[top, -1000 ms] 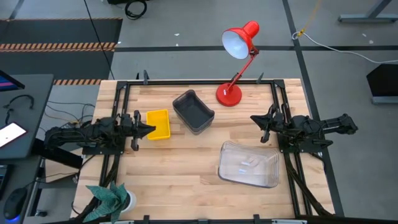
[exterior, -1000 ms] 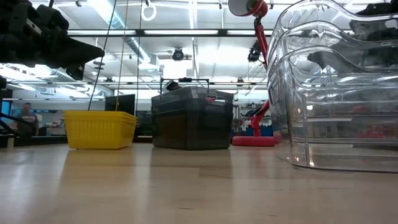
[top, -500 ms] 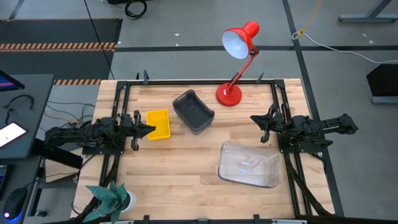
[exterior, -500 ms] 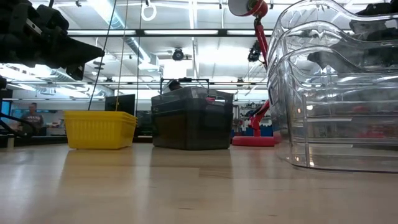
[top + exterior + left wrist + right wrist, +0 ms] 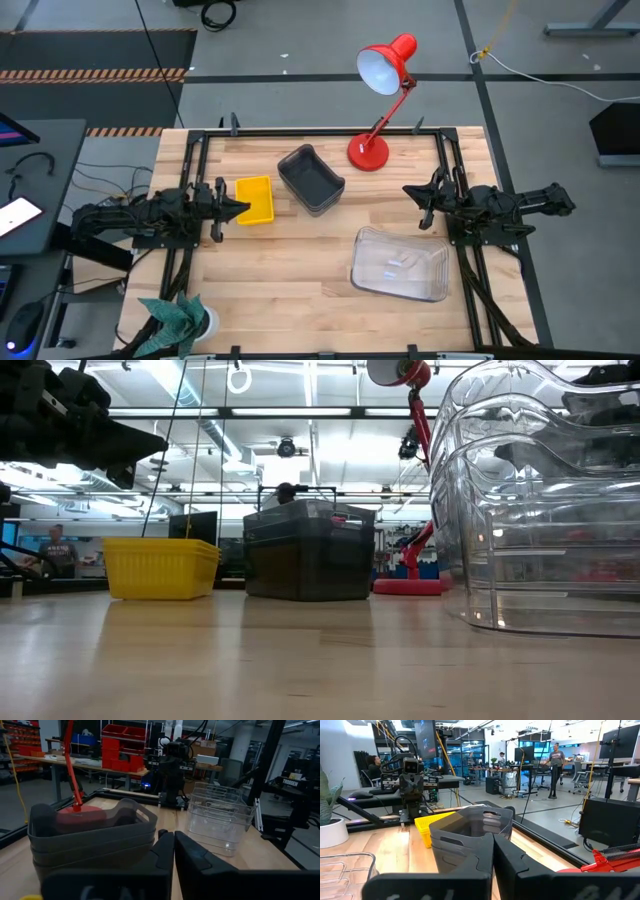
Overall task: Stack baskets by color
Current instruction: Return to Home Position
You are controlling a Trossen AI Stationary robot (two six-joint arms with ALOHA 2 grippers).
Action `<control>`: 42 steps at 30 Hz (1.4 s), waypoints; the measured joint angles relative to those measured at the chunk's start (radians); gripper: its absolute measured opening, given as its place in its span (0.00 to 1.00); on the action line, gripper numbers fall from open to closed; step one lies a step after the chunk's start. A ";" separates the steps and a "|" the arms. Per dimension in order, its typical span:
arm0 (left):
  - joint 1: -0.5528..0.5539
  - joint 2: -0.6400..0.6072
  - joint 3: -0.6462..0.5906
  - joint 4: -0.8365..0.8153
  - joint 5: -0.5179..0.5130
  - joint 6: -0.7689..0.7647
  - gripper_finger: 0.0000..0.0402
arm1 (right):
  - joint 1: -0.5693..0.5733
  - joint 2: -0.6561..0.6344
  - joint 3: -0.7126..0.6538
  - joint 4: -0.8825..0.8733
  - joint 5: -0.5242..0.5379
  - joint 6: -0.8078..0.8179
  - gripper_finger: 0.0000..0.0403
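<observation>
Three stacks of baskets rest on their bases on the wooden table: a yellow stack at the left, a dark grey stack in the middle toward the far side, and a clear stack at the near right. My left gripper hovers shut at the yellow stack's left side, above the table, pointing level toward the right. My right gripper hovers shut at the right, pointing level toward the left. Nothing is between either gripper's fingers.
A red desk lamp stands on its round base at the far edge, right of the grey stack. A potted plant sits at the near left corner. Black rails frame the table. Bare wood lies in the middle and near side.
</observation>
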 joint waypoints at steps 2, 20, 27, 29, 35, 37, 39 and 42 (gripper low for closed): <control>0.000 0.000 0.000 0.000 0.000 0.000 0.04 | 0.000 0.000 0.000 0.000 0.000 0.000 0.03; 0.000 0.000 0.000 0.000 0.000 0.000 0.05 | 0.000 0.000 0.000 0.000 0.000 0.000 0.03; 0.000 0.000 0.000 0.000 0.000 0.000 0.07 | 0.000 0.000 0.000 0.000 0.000 0.000 0.03; 0.000 0.000 0.000 0.000 0.000 0.000 0.07 | 0.000 0.000 0.000 0.000 0.000 0.000 0.03; 0.000 0.000 0.000 0.000 0.000 0.000 0.07 | 0.000 0.000 0.000 0.000 0.000 0.000 0.03; 0.000 0.000 0.000 0.000 0.000 0.000 0.06 | 0.000 0.000 0.000 0.000 0.000 0.000 0.03; 0.000 0.000 0.000 0.000 0.000 0.000 0.05 | 0.000 0.000 0.000 0.000 0.000 0.000 0.03; 0.000 0.000 0.000 0.000 0.000 0.000 0.06 | 0.000 0.000 0.000 0.000 0.000 0.000 0.03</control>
